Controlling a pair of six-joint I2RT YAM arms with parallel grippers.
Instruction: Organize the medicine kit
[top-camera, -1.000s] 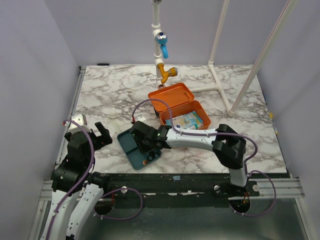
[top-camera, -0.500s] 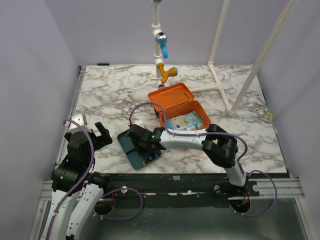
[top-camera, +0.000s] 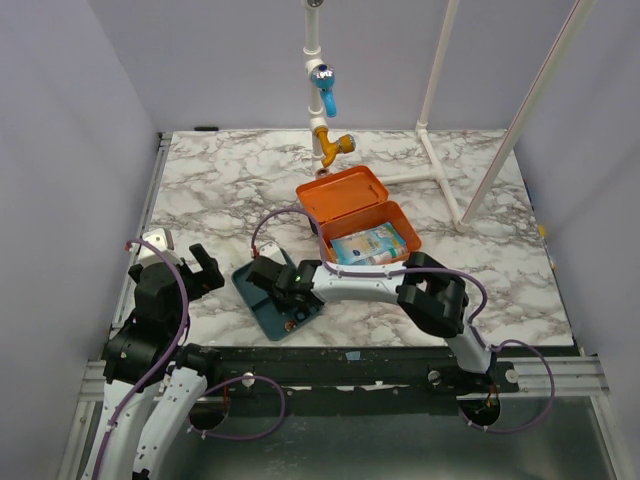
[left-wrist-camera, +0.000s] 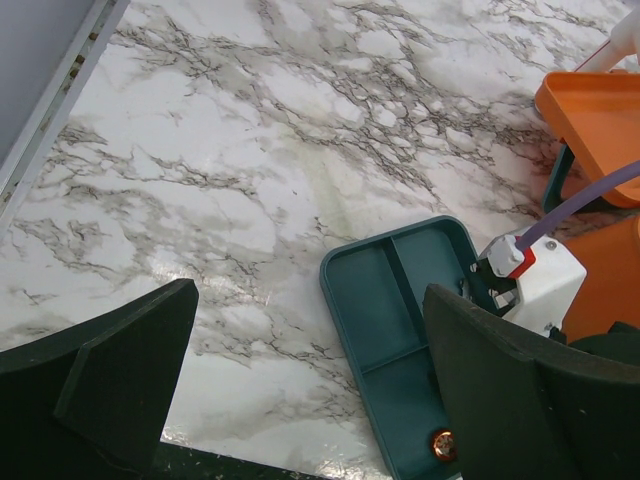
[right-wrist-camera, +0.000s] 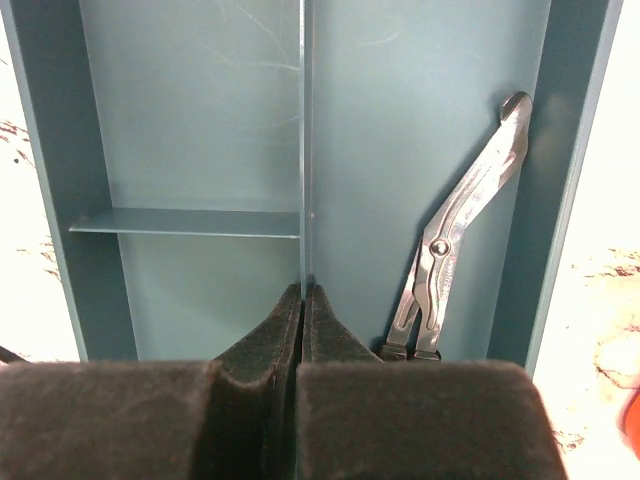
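Observation:
The orange medicine kit (top-camera: 342, 195) lies open at mid-table, with pale blue packets (top-camera: 372, 243) in its base; its corner shows in the left wrist view (left-wrist-camera: 600, 110). In front of it to the left sits a shallow teal tray (top-camera: 250, 285) (left-wrist-camera: 400, 310) (right-wrist-camera: 200, 100). My right gripper (top-camera: 287, 290) (right-wrist-camera: 303, 292) is down in the tray, shut on its thin middle divider (right-wrist-camera: 303, 150). A small metal scissor-like tool (right-wrist-camera: 460, 230) lies in the compartment right of the divider. My left gripper (top-camera: 200, 265) (left-wrist-camera: 310, 290) hangs open over bare marble, left of the tray.
A white pipe with a blue and yellow tap (top-camera: 325, 100) stands behind the kit, and a white pipe frame (top-camera: 440, 170) at the back right. A small copper-coloured round thing (left-wrist-camera: 440, 442) lies at the tray's near end. Grey walls close both sides.
My right gripper has moved a little further down into the tray and its jaws have shut on the divider. The left arm has not moved.

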